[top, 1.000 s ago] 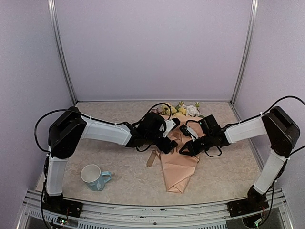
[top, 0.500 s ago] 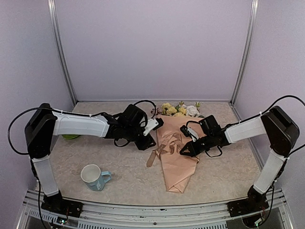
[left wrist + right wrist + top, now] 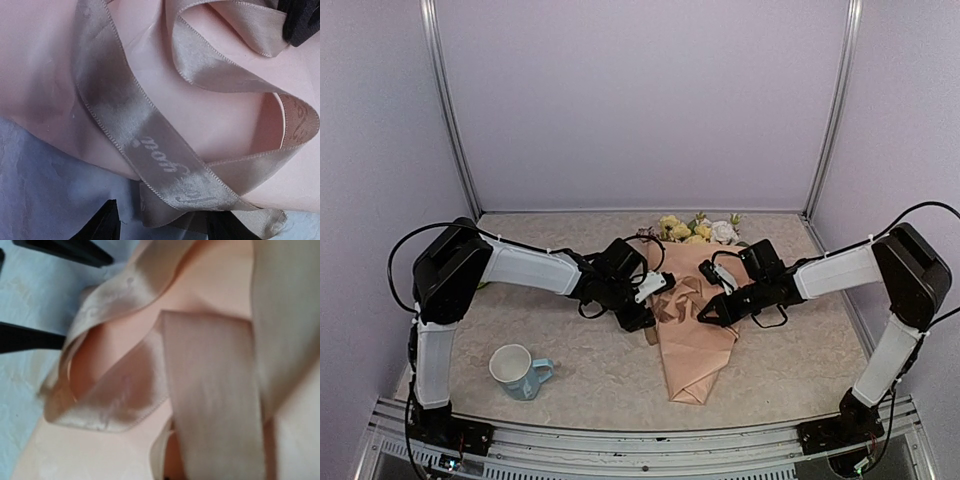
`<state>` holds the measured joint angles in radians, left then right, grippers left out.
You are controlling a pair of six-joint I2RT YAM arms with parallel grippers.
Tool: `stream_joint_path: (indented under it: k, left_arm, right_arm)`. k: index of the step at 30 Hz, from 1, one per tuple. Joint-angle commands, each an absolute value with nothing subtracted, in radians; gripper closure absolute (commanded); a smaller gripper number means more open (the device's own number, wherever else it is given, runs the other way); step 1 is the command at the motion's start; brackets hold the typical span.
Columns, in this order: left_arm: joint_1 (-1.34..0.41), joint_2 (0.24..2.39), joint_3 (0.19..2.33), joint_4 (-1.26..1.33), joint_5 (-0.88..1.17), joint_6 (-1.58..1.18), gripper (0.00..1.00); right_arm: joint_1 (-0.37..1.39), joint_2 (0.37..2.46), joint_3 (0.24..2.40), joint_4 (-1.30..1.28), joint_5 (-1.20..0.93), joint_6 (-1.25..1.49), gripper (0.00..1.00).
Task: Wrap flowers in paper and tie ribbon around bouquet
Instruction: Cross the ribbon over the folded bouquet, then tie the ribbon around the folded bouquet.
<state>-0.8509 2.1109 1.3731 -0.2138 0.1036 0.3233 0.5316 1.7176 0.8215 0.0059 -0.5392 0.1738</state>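
up close, the ribbon showed as a flat tan satin band with stitched edges and woven script lettering, curling in loose glossy loops over the smooth, matte peach paper. that paper formed a long cone on the speckled bench, with the flowers and their yellow and white blooms at its far end. the ribbon lay at the cone's left edge, right at the left end effector, whose dark fingers stood apart with a strand between them. the right end effector was closed just right of the loops, a broad strand running up to its camera; the pinch itself was hidden. half a second before, the left arm had been drawn back left of the cone; now it was in again at the ribbon, while the right arm had not shifted.
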Motion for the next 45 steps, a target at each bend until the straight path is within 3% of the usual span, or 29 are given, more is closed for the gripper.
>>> stream_joint_path:
  k: [1,4,6,7,22,30,33,37,45]
  left_arm:
    - [-0.859,2.148,1.360,-0.225,0.189,0.336,0.43]
    - [-0.858,2.107,1.302,-0.147,0.252,0.331,0.58]
    - [-0.853,2.090,1.280,-0.116,0.263,0.325,0.89]
    - [-0.852,2.084,1.278,-0.111,0.259,0.319,1.00]
    - [-0.777,1.958,1.177,-0.115,0.028,0.235,1.00]
    - [-0.695,1.968,1.205,-0.215,-0.221,0.140,1.00]
    - [-0.689,1.979,1.211,-0.234,-0.252,0.127,1.00]
    - [-0.677,1.976,1.207,-0.237,-0.349,0.083,1.00]
    - [-0.666,1.919,1.153,-0.217,-0.417,0.038,1.00]
  right_arm:
    - [0.522,1.692,0.826,0.000,-0.550,0.175,1.00]
    - [0.522,1.696,0.831,-0.001,-0.548,0.175,1.00]
    - [0.521,1.697,0.832,-0.002,-0.549,0.175,1.00]
    - [0.522,1.697,0.832,-0.004,-0.549,0.175,1.00]
    - [0.485,1.599,0.831,-0.080,-0.594,0.131,1.00]
    - [0.386,1.504,0.781,-0.079,-0.988,0.114,1.00]
    - [0.376,1.530,0.805,-0.162,-0.878,0.125,1.00]
    - [0.359,1.503,0.782,-0.161,-0.886,0.164,1.00]
    - [-0.023,1.328,0.573,0.115,-0.838,0.529,1.00]
